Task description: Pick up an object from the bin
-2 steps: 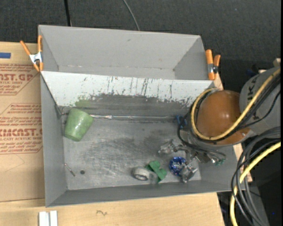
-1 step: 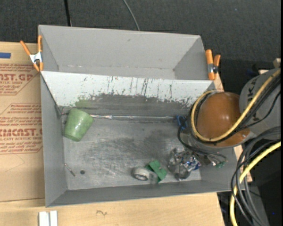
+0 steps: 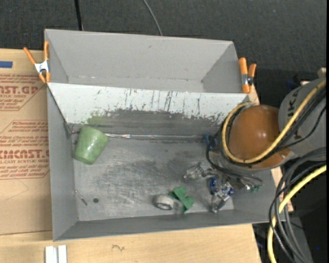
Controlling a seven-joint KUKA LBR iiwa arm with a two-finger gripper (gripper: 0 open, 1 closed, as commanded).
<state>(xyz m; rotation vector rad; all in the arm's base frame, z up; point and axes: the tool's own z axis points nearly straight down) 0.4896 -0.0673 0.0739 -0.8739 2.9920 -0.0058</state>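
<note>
My gripper [image 3: 208,187] is low over the bin floor near the front right corner, under the arm's orange cover. Its two metal fingers stand apart, one fingertip [image 3: 195,172] toward the bin's middle and the other [image 3: 218,203] near the front wall. I see nothing between them, so it is open. A small green block [image 3: 182,198] lies just left of the gripper, tilted against a silver tape roll [image 3: 164,202] that lies flat by the front wall. Neither touches the fingers.
A pale green cup [image 3: 90,144] lies on its side at the far left, against the back wall. A small dark speck [image 3: 95,200] sits on the floor near the front left. The arm and its cables crowd the right rim.
</note>
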